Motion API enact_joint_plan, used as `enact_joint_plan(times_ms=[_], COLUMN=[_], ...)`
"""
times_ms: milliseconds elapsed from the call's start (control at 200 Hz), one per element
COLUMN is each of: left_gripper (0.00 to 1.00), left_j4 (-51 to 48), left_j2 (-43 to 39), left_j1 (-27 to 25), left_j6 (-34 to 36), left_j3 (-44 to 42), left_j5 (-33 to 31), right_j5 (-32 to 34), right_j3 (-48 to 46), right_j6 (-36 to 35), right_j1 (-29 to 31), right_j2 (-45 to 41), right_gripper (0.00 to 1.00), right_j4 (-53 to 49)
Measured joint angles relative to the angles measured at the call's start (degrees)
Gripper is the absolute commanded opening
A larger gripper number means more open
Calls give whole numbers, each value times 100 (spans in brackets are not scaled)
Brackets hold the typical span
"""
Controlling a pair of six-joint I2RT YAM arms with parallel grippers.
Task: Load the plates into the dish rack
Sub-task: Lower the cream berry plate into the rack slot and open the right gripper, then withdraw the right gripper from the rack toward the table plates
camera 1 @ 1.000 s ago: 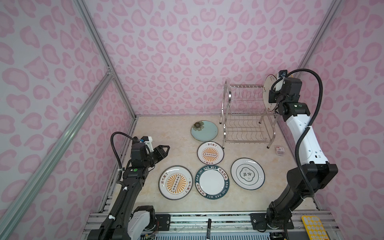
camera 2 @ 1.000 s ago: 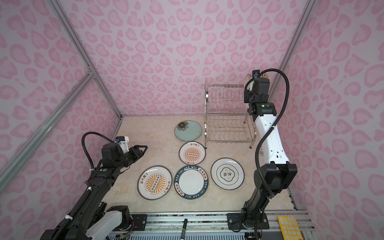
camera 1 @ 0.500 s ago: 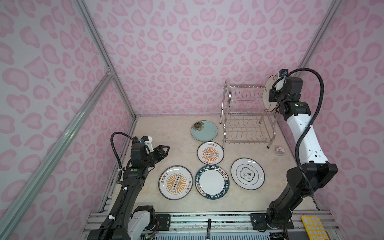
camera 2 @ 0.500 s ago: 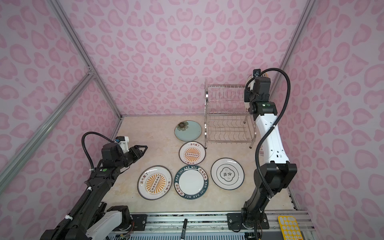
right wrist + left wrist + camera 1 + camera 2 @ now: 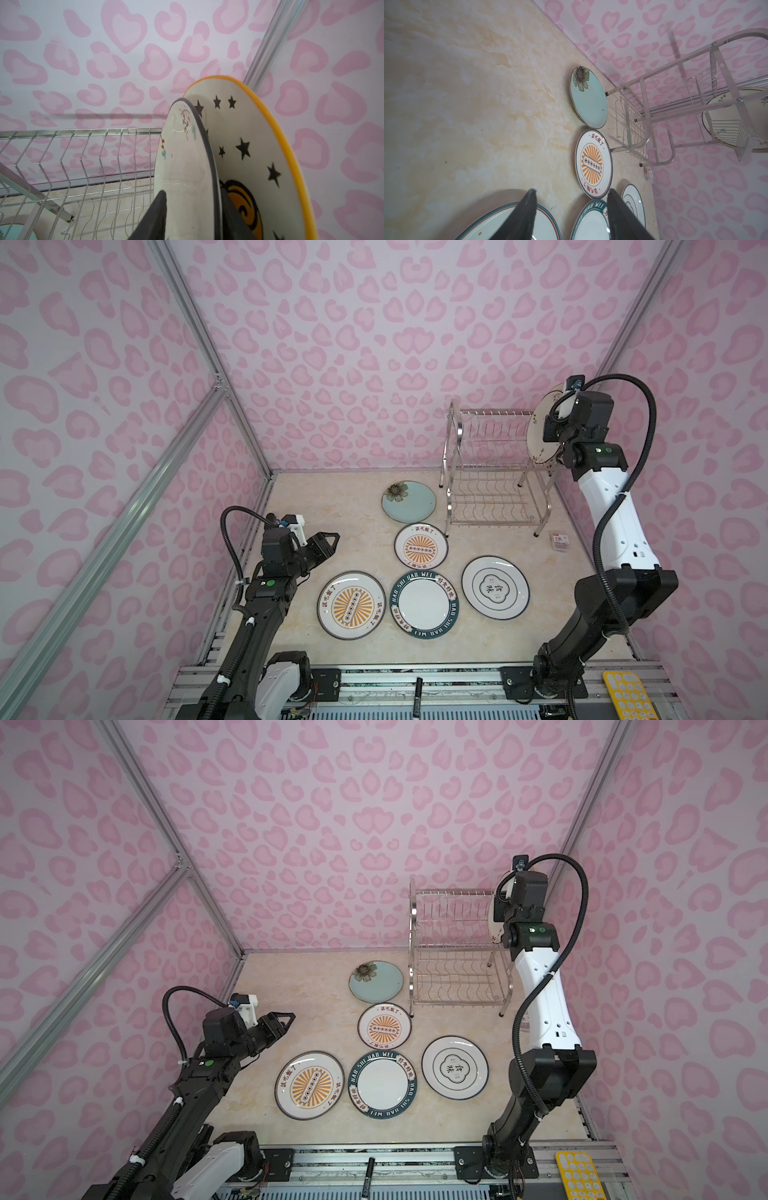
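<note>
- right gripper [image 5: 193,199] straddles cream floral plate [image 5: 182,158] rim, dish rack [image 5: 494,466] top tier, far right; clamped or loose: cannot tell
- left gripper [image 5: 571,191] spread, empty, near left

Star plate [image 5: 249,133] half hidden behind floral plate [image 5: 187,176], bottom cropped.

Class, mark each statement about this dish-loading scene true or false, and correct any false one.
1. The pale blue round flower plate stands in the two-tier chrome wire dish rack. False: it lies flat on the beige table beside the rack.
2. The orange-rimmed ceramic star plate stands upright next to the cream floral plate. True.
3. The left gripper holds a plate. False: its fingers are open and empty.
4. The rack's lower tier holds no plates. True.
5. The dark-teal lettered-rim plate lies flat on the table. True.
</note>
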Motion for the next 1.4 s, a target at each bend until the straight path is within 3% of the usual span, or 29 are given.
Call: enact_joint_plan(times_ms=[235,725,885,1175,1400], left_gripper=[57,57,58,58,58], left_j4=[0,0,-22,-256,-354], left_j2=[7,52,87,269,531], left_j1=[0,-4,-4,-4,-11], left_j6=[0,24,105,334,564], left_j3=[-2,0,66,601,1132], left_j5=[-13,-61,-68,-175,-221], right_j5=[-11,-146,-269,-813,-863], right_j3=[0,-468,-1569,-5047,-7213], right_j6=[55,245,562,1875,2660], right_j1=[-20,-24,-17,33,732], right_j2=[-192,-1296,-2131,-4360,-5818], right_gripper=[70,93,96,96,97], right_j4=[37,192,520,1469,1853])
